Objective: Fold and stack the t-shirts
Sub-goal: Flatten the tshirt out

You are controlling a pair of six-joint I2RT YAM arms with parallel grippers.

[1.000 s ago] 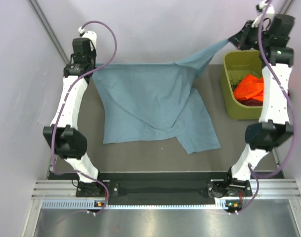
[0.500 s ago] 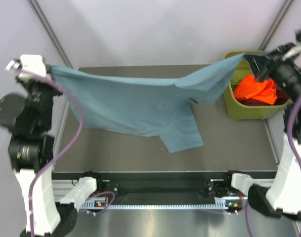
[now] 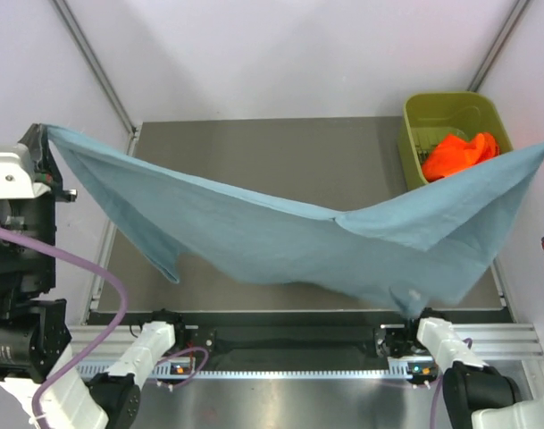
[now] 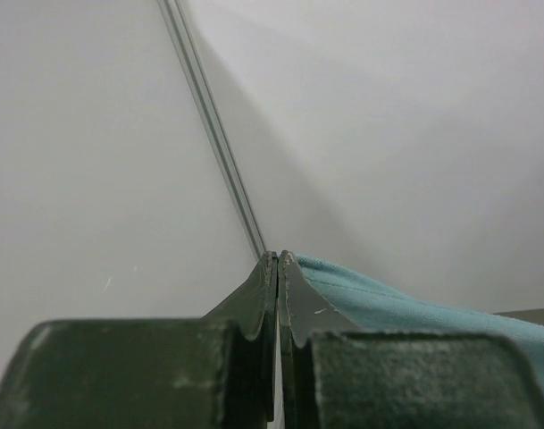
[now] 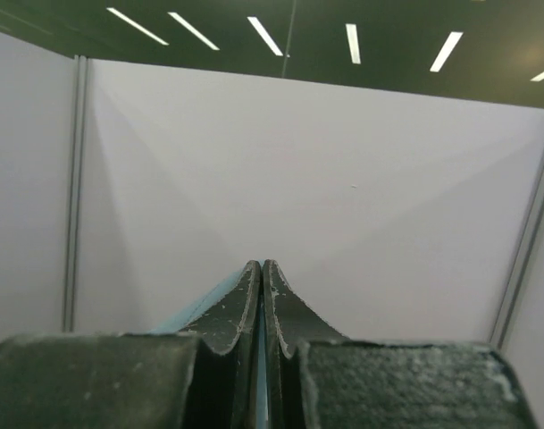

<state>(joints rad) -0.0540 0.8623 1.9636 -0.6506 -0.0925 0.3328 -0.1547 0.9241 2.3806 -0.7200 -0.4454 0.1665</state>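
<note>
The blue-grey t-shirt (image 3: 280, 241) hung stretched above the table (image 3: 254, 152), from its left edge to its right, probably to spread it for folding. The left gripper (image 4: 278, 261) and right gripper (image 5: 261, 268) were each clamped on a corner. An orange t-shirt (image 3: 459, 152) lay in the bin (image 3: 414, 116) at the far right corner. No writing was readable.
</note>
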